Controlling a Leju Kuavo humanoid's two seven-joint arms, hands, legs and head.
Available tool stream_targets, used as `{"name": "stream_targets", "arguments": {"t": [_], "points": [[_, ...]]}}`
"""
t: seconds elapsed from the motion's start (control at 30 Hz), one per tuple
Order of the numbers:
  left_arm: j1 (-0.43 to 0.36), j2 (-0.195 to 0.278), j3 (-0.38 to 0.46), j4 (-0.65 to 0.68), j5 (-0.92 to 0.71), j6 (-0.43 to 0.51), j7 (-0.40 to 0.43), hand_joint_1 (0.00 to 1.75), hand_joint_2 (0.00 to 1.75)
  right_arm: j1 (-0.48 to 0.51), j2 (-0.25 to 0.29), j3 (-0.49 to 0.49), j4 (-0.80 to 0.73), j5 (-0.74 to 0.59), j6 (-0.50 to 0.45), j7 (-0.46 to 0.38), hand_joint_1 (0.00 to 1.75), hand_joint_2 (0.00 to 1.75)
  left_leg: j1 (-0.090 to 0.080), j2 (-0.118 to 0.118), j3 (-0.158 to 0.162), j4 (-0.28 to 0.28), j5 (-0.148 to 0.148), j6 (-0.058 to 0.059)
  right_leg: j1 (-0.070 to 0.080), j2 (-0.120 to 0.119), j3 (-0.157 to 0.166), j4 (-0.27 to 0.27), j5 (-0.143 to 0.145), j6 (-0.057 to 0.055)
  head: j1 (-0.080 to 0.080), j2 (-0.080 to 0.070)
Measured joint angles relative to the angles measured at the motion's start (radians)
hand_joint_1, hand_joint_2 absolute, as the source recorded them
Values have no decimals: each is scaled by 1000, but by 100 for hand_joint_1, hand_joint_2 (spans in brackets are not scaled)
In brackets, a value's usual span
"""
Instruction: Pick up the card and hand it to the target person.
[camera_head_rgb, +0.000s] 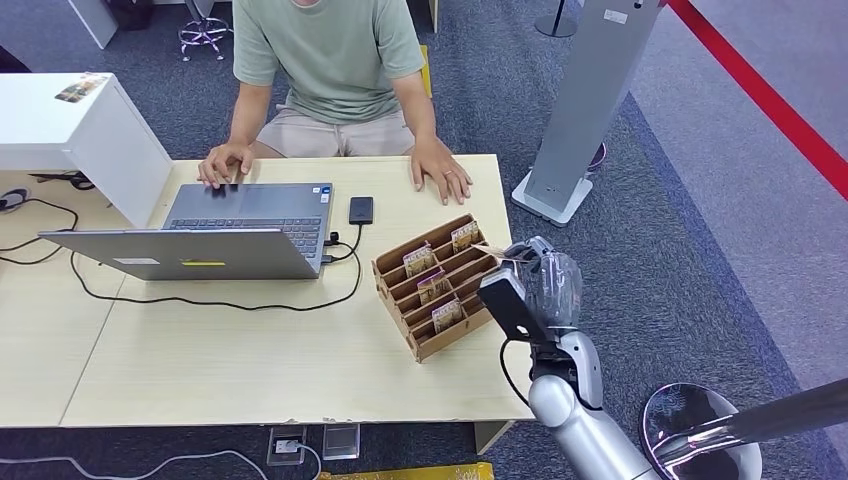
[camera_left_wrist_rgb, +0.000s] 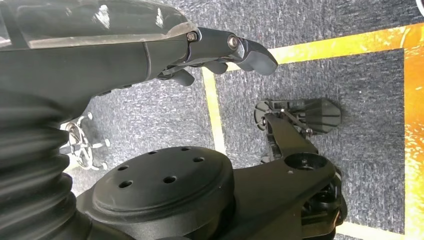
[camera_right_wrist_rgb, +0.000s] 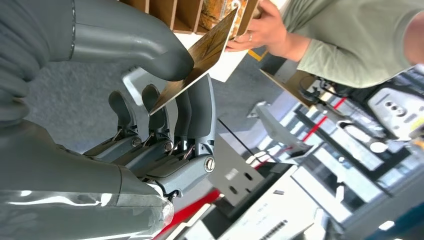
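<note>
**Card in my right hand**

My right hand (camera_right_wrist_rgb: 165, 115) pinches the card (camera_right_wrist_rgb: 200, 55) between thumb and fingers, just beside the wooden card rack (camera_head_rgb: 440, 285) at the table (camera_head_rgb: 250, 370) edge. The person's hand (camera_head_rgb: 440, 170) rests flat on the table beyond. My left hand (camera_left_wrist_rgb: 215, 50) hangs with fingers curled, holding nothing.

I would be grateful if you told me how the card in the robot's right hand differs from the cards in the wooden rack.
The held card is pinched between the thumb and fingers of the right robot hand, clear of the rack; the rack cards stand in slots of the wooden rack. The held card is alone; the rack cards are several. Both look brownish.
</note>
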Motion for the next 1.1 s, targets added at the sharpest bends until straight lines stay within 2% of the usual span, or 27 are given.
{"name": "stream_targets", "arguments": {"t": [0.13, 0.27, 0.47, 0.6, 0.77, 0.9, 1.03, 1.1], "points": [[-3, 0, -2, 0, -13, -10, 7, 0, 175, -27, 5, 4, 16, -25, 19, 46, 131, 175, 0, 0, 0, 0, 0, 0, 0, 0, 0, 0, 0, 0, 0, 0], [-18, 0, -13, 0, -33, -21, 26, 0, 175, -117, 33, 24, 78, -52, 40, 68, 131, 175, 0, 0, -1, 0, 0, 0, 0, 0, 0, 1, 0, 0, 0, 0], [-42, -3, -32, 0, -51, -25, 50, 0, 175, -324, 124, 57, 282, -138, 55, 58, 131, 175, 0, 0, -1, 0, 1, 0, 0, 0, 0, 2, 1, -1, -1, 0], [-47, -5, -41, 0, -45, -18, 56, 0, 175, -444, 190, 70, 429, -162, 86, 81, 131, 175, 0, 0, -1, 0, 1, 0, 0, -1, -1, 2, 1, -1, 0, 0], [-44, -6, -42, 0, -28, -7, 56, 0, 175, -524, 260, 96, 579, -149, 116, 112, 131, 175, 0, 0, -1, 0, 1, 0, 0, -1, -1, 2, 0, -1, -1, 0], [-41, -6, -43, 0, -28, -5, 61, 0, 175, -548, 285, 113, 661, -139, 120, 139, 131, 175, 0, 0, -1, 0, 1, 0, 0, -1, -1, 2, 0, 0, 0, 0], [-41, -6, -44, 0, -28, -19, 64, 0, 175, -557, 291, 126, 719, -138, 122, 152, 0, 175, 0, 0, -1, 0, 1, 0, 0, -1, -1, 1, 0, 0, 1, 0], [-42, -6, -46, 0, -28, -37, 60, 0, 175, -558, 291, 130, 741, -139, 124, 155, 0, 175, 0, 0, -1, 0, 1, 0, 0, -1, -1, 1, 0, 0, 1, 0]]}}
